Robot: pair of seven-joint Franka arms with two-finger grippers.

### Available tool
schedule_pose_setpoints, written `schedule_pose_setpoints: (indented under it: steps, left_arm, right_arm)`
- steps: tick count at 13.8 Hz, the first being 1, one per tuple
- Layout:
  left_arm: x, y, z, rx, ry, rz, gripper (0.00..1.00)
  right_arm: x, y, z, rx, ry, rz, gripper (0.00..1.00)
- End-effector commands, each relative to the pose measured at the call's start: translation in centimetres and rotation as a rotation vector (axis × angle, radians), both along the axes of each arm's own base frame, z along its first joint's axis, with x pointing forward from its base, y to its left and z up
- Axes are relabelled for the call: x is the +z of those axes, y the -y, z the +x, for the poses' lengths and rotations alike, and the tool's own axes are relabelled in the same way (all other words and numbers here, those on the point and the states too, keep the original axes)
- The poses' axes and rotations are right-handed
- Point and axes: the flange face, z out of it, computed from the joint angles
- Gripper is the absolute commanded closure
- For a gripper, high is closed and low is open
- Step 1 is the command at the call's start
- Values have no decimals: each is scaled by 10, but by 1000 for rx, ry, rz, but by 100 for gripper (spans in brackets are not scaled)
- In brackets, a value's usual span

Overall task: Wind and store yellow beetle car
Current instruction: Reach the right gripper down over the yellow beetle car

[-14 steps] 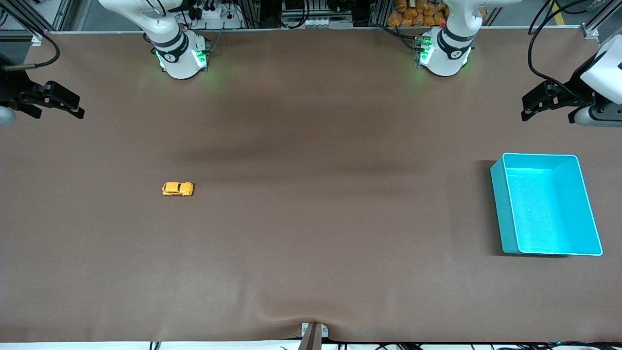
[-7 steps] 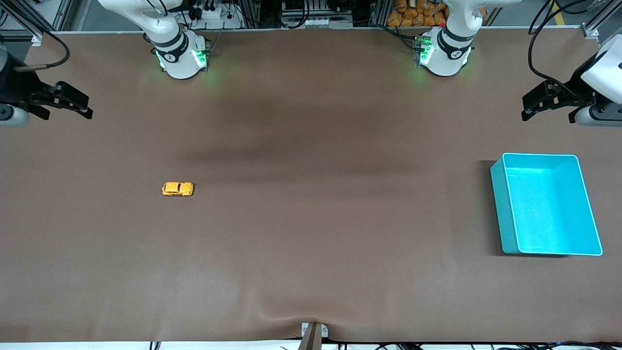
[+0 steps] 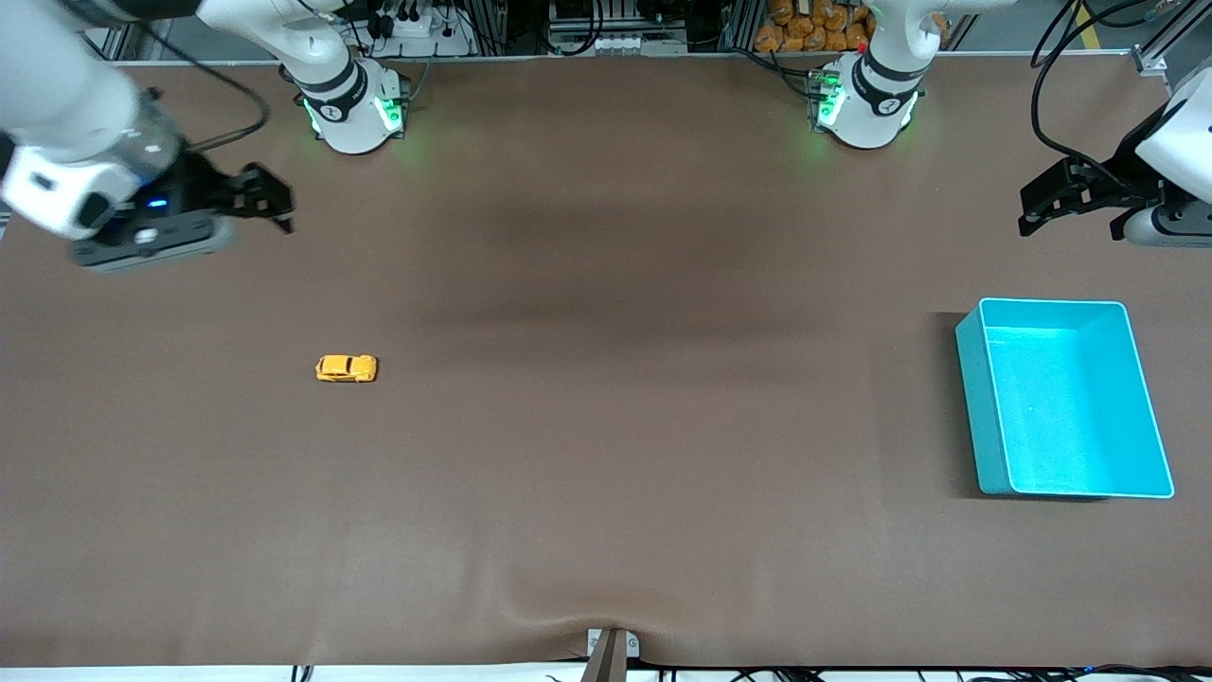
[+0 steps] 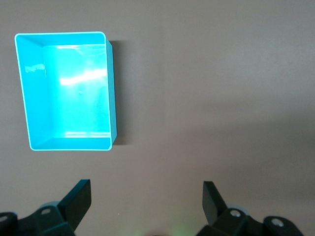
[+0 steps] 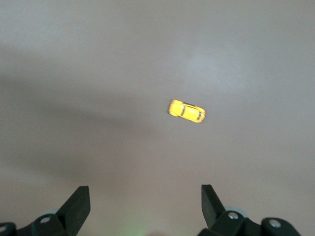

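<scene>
The yellow beetle car (image 3: 347, 368) stands on its wheels on the brown table mat, toward the right arm's end; it also shows in the right wrist view (image 5: 186, 111). My right gripper (image 3: 270, 201) is open and empty, up in the air over bare mat, apart from the car; its open gripper shows in its wrist view (image 5: 145, 202). The teal bin (image 3: 1060, 398) stands empty toward the left arm's end and shows in the left wrist view (image 4: 66, 91). My left gripper (image 3: 1042, 204) (image 4: 146, 201) is open and empty, waiting in the air beside the bin.
The brown mat (image 3: 606, 426) covers the whole table. The two arm bases (image 3: 355, 109) (image 3: 864, 104) stand along the table's edge farthest from the front camera. A small clamp (image 3: 611, 649) sits at the mat's nearest edge.
My right arm has swung in from the table's end toward the middle, bringing its gripper closer to the car. The car, the bin and the left arm have not moved.
</scene>
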Motion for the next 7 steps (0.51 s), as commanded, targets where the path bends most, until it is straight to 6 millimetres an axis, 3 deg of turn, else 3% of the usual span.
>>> schedule_pose_setpoints:
  steps: [1, 5, 7]
  left_arm:
    - [4, -1, -3, 2, -1, -11, 0]
    - [4, 0, -3, 5, -1, -11, 0]
    - [3, 0, -2, 6, -2, -11, 0]
  right_arm:
    - [-39, -9, 13, 193, -44, 1, 0]
    - [-121, -26, 5, 437, -106, -7, 0]
    - [-145, -26, 3, 578, -110, 8, 0]
